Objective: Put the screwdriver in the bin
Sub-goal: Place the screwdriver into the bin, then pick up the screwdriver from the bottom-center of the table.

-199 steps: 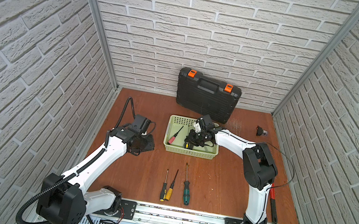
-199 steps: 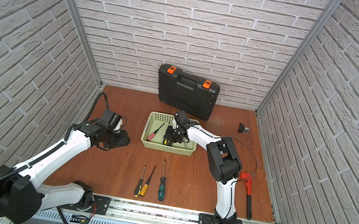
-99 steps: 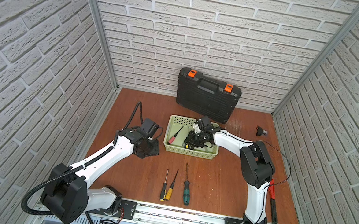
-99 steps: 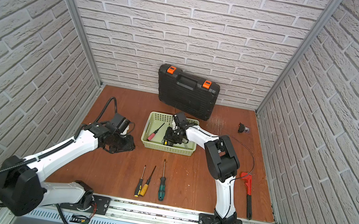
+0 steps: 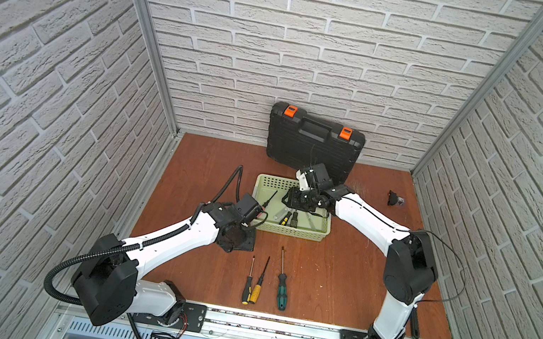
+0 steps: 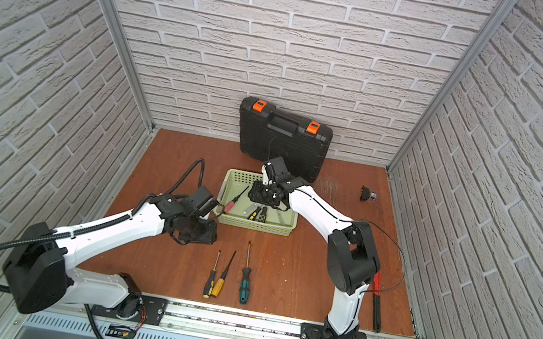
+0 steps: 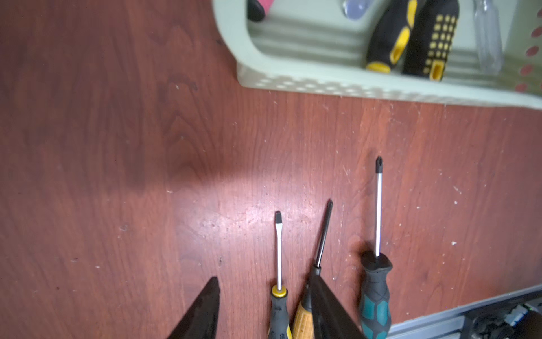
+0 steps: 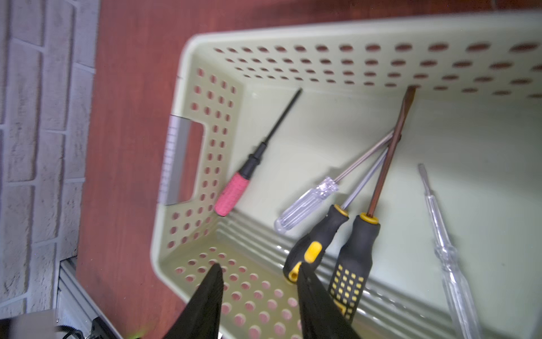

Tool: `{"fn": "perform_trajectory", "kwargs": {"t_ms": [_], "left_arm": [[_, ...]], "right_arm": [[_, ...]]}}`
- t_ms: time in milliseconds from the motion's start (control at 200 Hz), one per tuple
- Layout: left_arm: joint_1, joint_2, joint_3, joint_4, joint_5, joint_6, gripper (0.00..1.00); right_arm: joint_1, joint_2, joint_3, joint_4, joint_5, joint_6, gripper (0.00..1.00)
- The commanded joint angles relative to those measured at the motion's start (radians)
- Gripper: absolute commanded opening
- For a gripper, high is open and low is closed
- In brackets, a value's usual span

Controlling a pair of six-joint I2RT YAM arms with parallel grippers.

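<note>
The pale green bin (image 5: 289, 231) holds several screwdrivers, among them a pink-handled one (image 8: 233, 193) and two black-and-yellow ones (image 8: 355, 258). My right gripper (image 8: 260, 266) hangs open over the bin's inside, holding nothing. Three screwdrivers lie side by side on the table in front of the bin: a small black-and-yellow one (image 5: 247, 287), a yellow-handled one (image 5: 257, 287) and a teal-handled one (image 5: 281, 291). My left gripper (image 7: 265, 278) is open above the table by the bin's front left corner. Its fingers stand just beyond the small screwdriver's tip without touching it.
A black toolcase (image 5: 313, 144) with orange latches leans against the back wall behind the bin. A small black part (image 5: 395, 198) lies at the back right. A red-and-black tool (image 6: 375, 300) lies by the right arm's base. The metal rail (image 5: 274, 322) runs along the front edge.
My right gripper has opened over the bin. The left arm has swung right and forward, from the left side of the table to the bin's front left corner.
</note>
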Motion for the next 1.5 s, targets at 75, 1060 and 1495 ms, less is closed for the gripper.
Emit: {"fn": "perform_trajectory", "kwargs": {"t_ms": [75, 1060, 1495], "left_arm": [[-0.096, -0.028, -0.081, 0.023, -0.042, -0.107, 0.49], [-0.367, 0.114, -0.216, 0.120, -0.067, -0.326, 0.45], [-0.465, 0.135, -0.193, 0.081, -0.084, -0.420, 0.45]], "right_arm": [[0.067, -0.131, -0.004, -0.102, 0.111, -0.089, 0.44], [0.209, -0.404, -0.293, -0.115, 0.193, 0.018, 0.41], [0.213, -0.402, -0.313, -0.090, 0.184, 0.019, 0.41]]}}
